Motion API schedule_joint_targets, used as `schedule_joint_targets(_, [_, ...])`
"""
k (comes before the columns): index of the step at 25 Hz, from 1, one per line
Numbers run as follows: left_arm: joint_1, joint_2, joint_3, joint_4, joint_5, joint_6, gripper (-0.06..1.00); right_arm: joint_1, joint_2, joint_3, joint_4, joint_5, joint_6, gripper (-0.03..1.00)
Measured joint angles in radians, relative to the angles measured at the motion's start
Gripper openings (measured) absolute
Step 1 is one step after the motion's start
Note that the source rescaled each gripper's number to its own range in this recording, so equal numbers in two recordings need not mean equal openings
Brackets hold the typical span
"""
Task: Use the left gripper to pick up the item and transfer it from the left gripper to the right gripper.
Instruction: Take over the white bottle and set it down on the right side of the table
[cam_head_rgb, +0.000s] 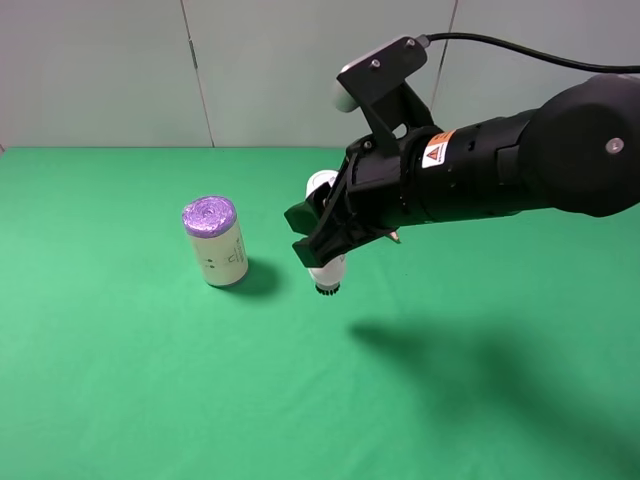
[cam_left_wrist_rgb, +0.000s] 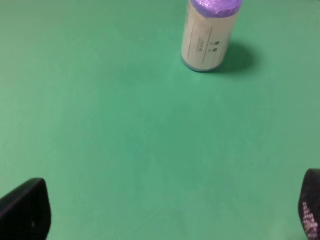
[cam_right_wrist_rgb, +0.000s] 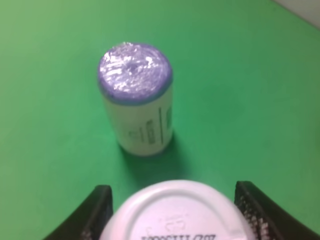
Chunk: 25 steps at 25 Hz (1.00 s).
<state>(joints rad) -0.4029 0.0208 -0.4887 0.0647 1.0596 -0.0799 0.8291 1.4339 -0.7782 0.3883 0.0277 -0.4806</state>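
The item, a small white bottle (cam_head_rgb: 328, 271), hangs above the green table with its black cap pointing down. My right gripper (cam_head_rgb: 314, 238) is shut on it, reaching in from the right on the bulky black arm with the warning sticker. In the right wrist view the bottle's white base (cam_right_wrist_rgb: 175, 212) fills the gap between the two black fingers (cam_right_wrist_rgb: 92, 212). My left gripper (cam_left_wrist_rgb: 167, 210) shows only in the left wrist view. Its fingertips (cam_left_wrist_rgb: 25, 207) stand wide apart over bare cloth with nothing between them.
A cream can with a purple top (cam_head_rgb: 215, 240) stands upright on the green cloth (cam_head_rgb: 120, 360), left of the held bottle. It also appears in the left wrist view as the can (cam_left_wrist_rgb: 209, 32) and in the right wrist view as the can (cam_right_wrist_rgb: 137, 97).
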Motion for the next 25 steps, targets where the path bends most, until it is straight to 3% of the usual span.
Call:
schedule_joint_targets(6, [0.021, 0.0, 0.0, 0.0, -0.001, 0.0, 1.0, 0.0, 0.0, 0.0, 0.001, 0.071, 0.005, 0.04])
schedule_joint_targets(15, [0.242, 0.0, 0.0, 0.001, -0.002, 0.0, 1.0, -0.011, -0.044, 0.0, -0.003, 0.144, 0.042, 0.04])
schedule_joint_targets(25, [0.37, 0.0, 0.0, 0.001, -0.003, 0.0, 1.0, -0.297, -0.112, 0.0, -0.076, 0.415, 0.158, 0.04])
